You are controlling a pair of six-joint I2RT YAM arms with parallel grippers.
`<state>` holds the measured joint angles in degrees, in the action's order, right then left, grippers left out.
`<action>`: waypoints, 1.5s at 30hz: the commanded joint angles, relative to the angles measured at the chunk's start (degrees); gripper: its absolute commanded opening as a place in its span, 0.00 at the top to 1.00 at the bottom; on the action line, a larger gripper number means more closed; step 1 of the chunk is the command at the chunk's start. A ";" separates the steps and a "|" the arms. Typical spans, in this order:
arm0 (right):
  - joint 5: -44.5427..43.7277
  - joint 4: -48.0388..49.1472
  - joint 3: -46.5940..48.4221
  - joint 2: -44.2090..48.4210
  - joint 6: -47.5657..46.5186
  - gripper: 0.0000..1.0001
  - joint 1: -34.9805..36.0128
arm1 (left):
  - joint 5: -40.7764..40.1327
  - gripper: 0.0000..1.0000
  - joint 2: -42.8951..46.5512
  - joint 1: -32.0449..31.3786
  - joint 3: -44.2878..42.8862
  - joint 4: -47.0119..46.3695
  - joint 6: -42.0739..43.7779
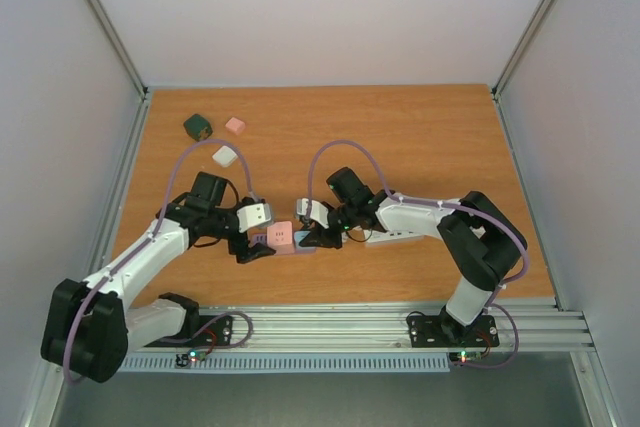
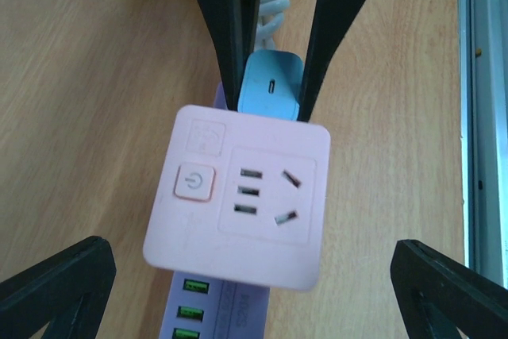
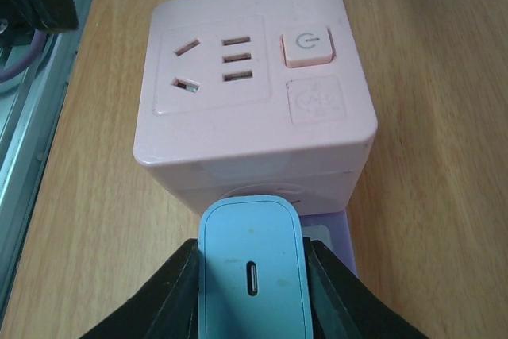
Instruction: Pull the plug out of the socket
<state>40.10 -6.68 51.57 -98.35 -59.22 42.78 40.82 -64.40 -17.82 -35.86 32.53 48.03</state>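
Observation:
A pink cube socket (image 1: 281, 236) sits on a lavender base with green USB ports (image 2: 198, 307) at the table's near middle. A light blue plug (image 3: 250, 275) has its front end against the cube's side face; its prongs are hidden. My right gripper (image 3: 250, 263) is shut on the plug, one black finger on each side, as the left wrist view (image 2: 272, 85) also shows. My left gripper (image 2: 250, 252) is open, its fingers (image 2: 59, 291) wide apart on either side of the cube (image 2: 238, 196) and not touching it. From above, the left gripper (image 1: 255, 245) and right gripper (image 1: 322, 238) flank the cube.
A dark green cube (image 1: 197, 126), a small pink cube (image 1: 235, 125) and a white cube (image 1: 224, 156) lie at the far left. A metal rail (image 1: 400, 322) runs along the near edge, and walls enclose the table.

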 commanded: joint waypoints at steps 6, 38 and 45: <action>-0.06 2.46 -1.45 -1.35 0.60 0.74 1.67 | -0.30 0.12 -4.65 -2.90 0.15 -5.69 0.80; -3.86 1.90 -2.27 -2.79 0.24 0.89 1.72 | 11.46 0.72 -2.80 -2.20 -6.15 -2.22 0.08; -4.29 1.68 -2.01 -3.16 0.62 0.91 1.73 | 9.95 0.74 -1.93 -1.94 -5.41 -2.68 1.13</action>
<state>41.17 -2.76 50.26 -98.65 -59.00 43.94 40.99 -69.04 -19.51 -38.28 33.01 50.02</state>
